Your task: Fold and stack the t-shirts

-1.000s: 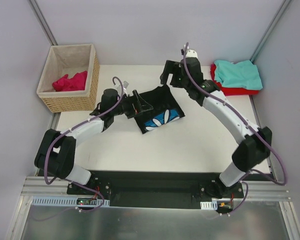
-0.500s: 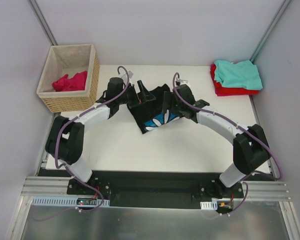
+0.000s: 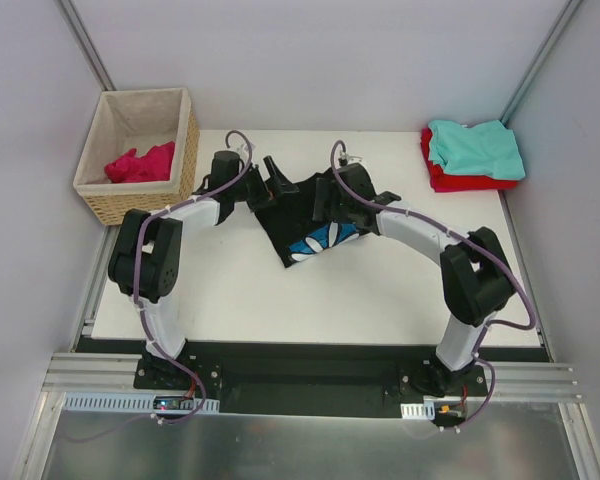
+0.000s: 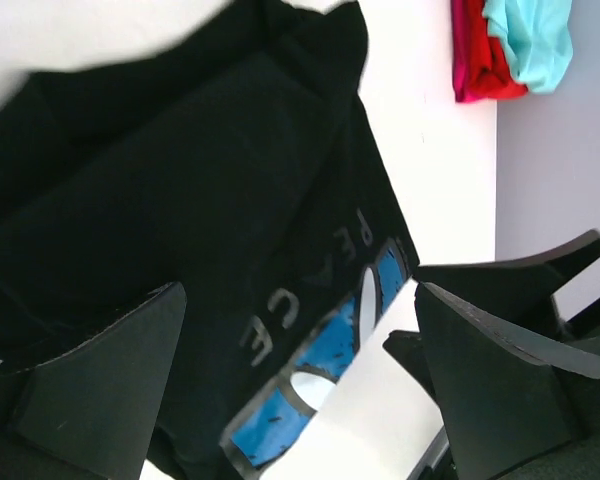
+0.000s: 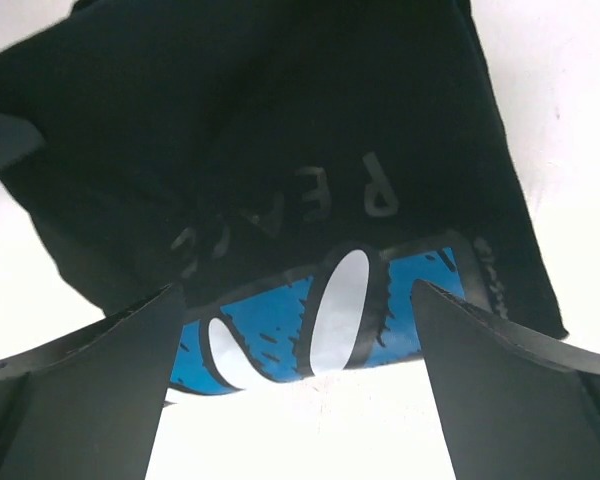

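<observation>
Two sets of fingers spread wide, gripping nothing: left gripper (image 3: pixel 276 184) and right gripper (image 3: pixel 326 205) low over crumpled black t-shirt (image 3: pixel 298 232), edges cut off in wrist views. Beyond left fingers, teal t-shirt (image 3: pixel 475 145) atop red t-shirt (image 3: pixel 460 183), mostly hidden. Off to the left, magenta-pink t-shirt (image 3: pixel 140 163) half sunk in basket (image 3: pixel 145 207).

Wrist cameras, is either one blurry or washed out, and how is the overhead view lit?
Left wrist: the near fingers look soft-edged, the table blows out to plain white, and the black t-shirt keeps little fold detail. Right wrist: same white-out, yet the PEACE print reads clearly. Top external: even light, faint shadows, no glare.
</observation>
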Tool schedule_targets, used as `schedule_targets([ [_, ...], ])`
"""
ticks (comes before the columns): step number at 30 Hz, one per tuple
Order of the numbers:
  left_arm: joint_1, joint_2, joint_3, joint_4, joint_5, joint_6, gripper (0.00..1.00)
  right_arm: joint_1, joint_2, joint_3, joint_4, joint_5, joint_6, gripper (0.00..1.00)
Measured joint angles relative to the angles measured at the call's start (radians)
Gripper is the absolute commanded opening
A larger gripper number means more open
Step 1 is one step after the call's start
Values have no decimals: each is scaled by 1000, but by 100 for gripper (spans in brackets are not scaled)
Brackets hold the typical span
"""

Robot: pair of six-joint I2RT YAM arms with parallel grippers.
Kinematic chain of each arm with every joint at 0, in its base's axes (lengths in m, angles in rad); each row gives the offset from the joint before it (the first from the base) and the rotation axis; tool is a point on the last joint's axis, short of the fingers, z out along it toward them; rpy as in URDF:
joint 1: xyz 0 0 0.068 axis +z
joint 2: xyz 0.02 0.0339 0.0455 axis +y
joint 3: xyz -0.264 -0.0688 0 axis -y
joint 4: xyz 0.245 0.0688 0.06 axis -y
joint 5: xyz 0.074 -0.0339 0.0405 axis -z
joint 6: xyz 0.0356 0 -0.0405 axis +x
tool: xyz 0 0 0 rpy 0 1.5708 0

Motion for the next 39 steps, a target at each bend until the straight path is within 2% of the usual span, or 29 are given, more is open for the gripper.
schedule_targets([
  [7,56,72,53,25,17,0,99,-22,68,8,20,-33,2,100],
  [13,59,130,59,49,32,-2,99,-43,77,-11,57,-45,5,100],
  [28,59,143,17,96,33,-3,99,-58,23,-256,266,-58,31,99],
  [34,59,106,-3,90,33,-13,99,-57,-12,-254,203,-57,31,100],
  [39,58,-30,-37,73,32,-23,99,-53,-61,-178,80,-44,6,100],
])
